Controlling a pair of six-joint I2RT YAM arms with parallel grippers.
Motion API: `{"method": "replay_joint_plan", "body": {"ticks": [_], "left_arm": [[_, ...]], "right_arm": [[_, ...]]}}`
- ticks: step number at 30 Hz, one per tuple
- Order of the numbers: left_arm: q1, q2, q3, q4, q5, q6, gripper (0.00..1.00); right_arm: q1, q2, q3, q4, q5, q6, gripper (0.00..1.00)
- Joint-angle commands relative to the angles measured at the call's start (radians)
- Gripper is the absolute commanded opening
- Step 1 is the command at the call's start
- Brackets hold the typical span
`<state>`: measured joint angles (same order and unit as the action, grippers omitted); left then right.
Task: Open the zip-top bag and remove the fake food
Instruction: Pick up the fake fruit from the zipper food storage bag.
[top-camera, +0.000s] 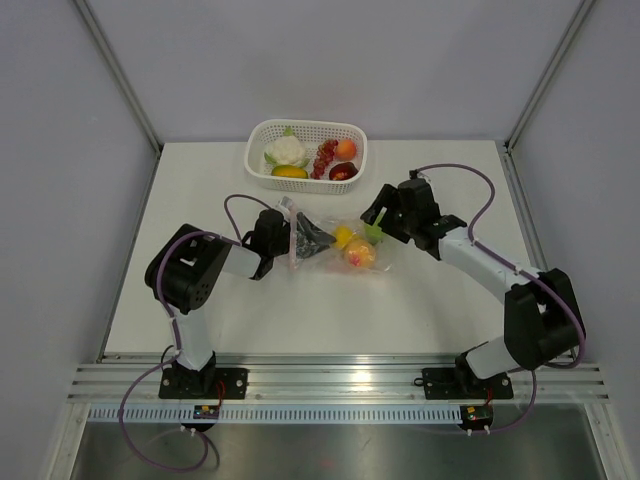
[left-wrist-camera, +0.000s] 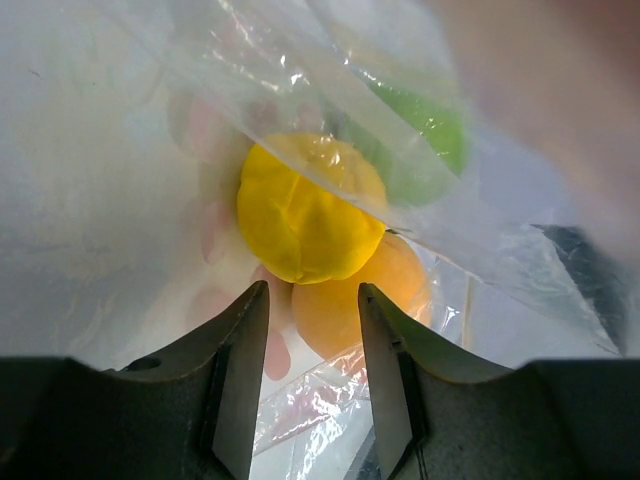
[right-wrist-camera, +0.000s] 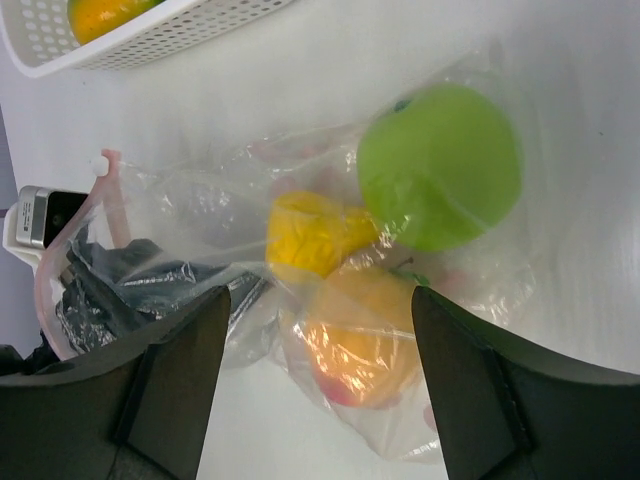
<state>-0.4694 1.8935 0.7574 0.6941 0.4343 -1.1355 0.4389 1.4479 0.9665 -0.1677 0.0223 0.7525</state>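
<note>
The zip-top bag (top-camera: 335, 245) lies crumpled mid-table with its pink zip strip (right-wrist-camera: 110, 195) at the left end. Inside it are fake food pieces: a green apple (right-wrist-camera: 440, 165), a yellow piece (right-wrist-camera: 315, 235) and a peach (right-wrist-camera: 365, 340). My left gripper (top-camera: 295, 238) reaches into the bag's mouth, its dark fingers (right-wrist-camera: 120, 285) showing through the plastic. Seen from the left wrist, that gripper (left-wrist-camera: 312, 290) has its jaws apart, facing the yellow piece (left-wrist-camera: 305, 220) and peach (left-wrist-camera: 345, 300), with loose film between them. My right gripper (right-wrist-camera: 318, 295) hovers wide open over the bag's right end, gripping nothing.
A white perforated basket (top-camera: 306, 130) stands at the back of the table, holding a cauliflower (top-camera: 288, 150), an orange piece (top-camera: 345, 148), dark red pieces (top-camera: 343, 171) and a yellow-orange one (top-camera: 289, 171). Grey walls close in the table on three sides.
</note>
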Motion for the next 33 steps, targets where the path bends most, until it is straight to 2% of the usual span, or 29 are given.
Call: {"method": "replay_joint_plan", "body": {"ticks": [1, 6, 18, 33], "left_arm": [[0.003, -0.017, -0.009, 0.1, 0.029, -0.01, 0.44], [0.003, -0.022, -0.026, 0.136, 0.032, -0.024, 0.45], [0.003, -0.005, -0.017, 0.15, 0.034, -0.024, 0.5], [-0.002, 0.035, 0.019, 0.099, 0.015, -0.004, 0.53]], "right_arm": [[0.009, 0.086, 0.083, 0.043, -0.059, -0.027, 0.81], [0.009, 0.182, 0.115, 0.126, -0.129, -0.054, 0.81], [0.012, 0.374, 0.195, 0.094, -0.217, 0.002, 0.77], [0.014, 0.454, 0.187, 0.266, -0.426, 0.085, 0.78]]}}
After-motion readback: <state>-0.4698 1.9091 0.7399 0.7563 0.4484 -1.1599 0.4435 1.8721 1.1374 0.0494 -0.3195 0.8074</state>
